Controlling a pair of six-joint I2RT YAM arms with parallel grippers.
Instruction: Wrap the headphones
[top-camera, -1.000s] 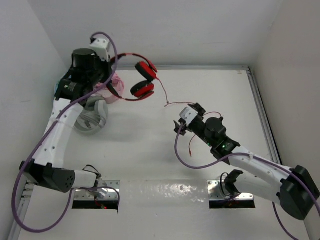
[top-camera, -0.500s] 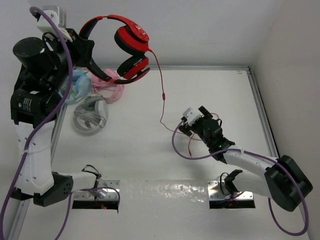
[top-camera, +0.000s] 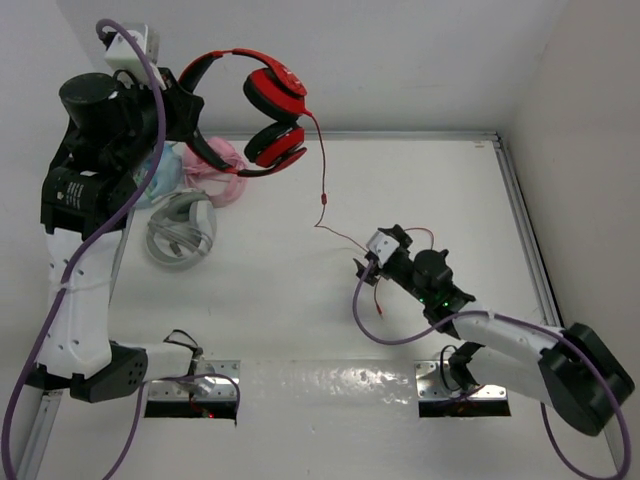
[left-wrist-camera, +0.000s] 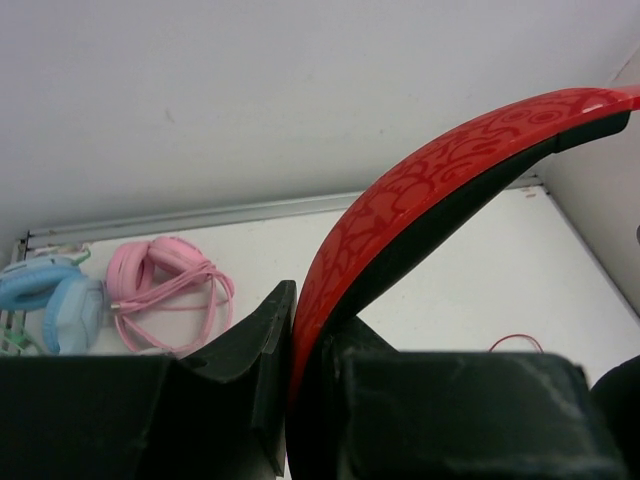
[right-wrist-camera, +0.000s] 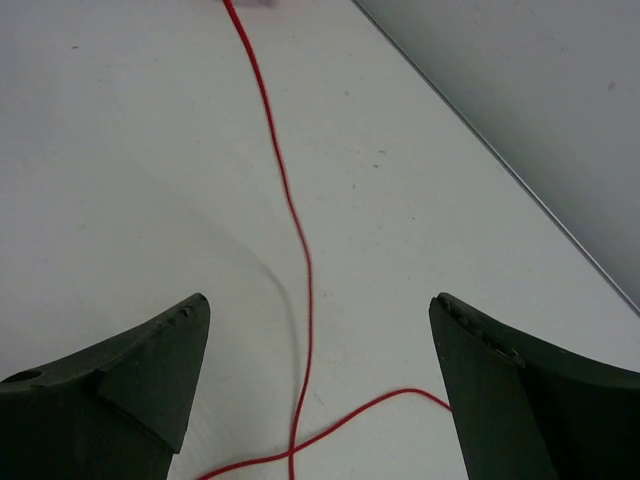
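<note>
**Change since half a second ago.** The left arm has shifted right, carrying the headphones (top-camera: 268, 108) with it. The lower cable (top-camera: 322, 185) is now drawn toward the right hand (top-camera: 380, 250), which has eased down.

**Top view.**
- Left hand (top-camera: 185, 95): raised at the far left, clenched on the black-and-red headband (top-camera: 215, 62).
- Headphones: held in the air, clear of the tabletop (top-camera: 270, 300), with both red cups hanging to the right of the left hand.
- Cable: drops from the cups, bends, then runs across the tabletop to the right hand.
- Right hand: low over the middle of the tabletop. Whether it touches the cable cannot be told from here.
- Pink pair (top-camera: 222, 172), blue pair (top-camera: 150, 180) and grey pair (top-camera: 182, 230): lying at the far left of the tabletop, under and beside the left arm.

**Left wrist view.**
- Left hand (left-wrist-camera: 300, 345): black fingers (left-wrist-camera: 250, 350) pressed against the red patterned headband (left-wrist-camera: 430, 175), which arcs up and to the right.
- Pink pair (left-wrist-camera: 165, 290) and blue pair (left-wrist-camera: 50, 305): side by side by the back wall.
- Cable (left-wrist-camera: 515, 343): a short loop showing at lower right.

**Right wrist view.**
- Right hand (right-wrist-camera: 315, 380): released, with its fingers (right-wrist-camera: 130, 370) spread wide.
- Cable (right-wrist-camera: 290, 200): lies on the tabletop between the fingers, touching neither, and crosses over itself at the bottom edge.
</note>
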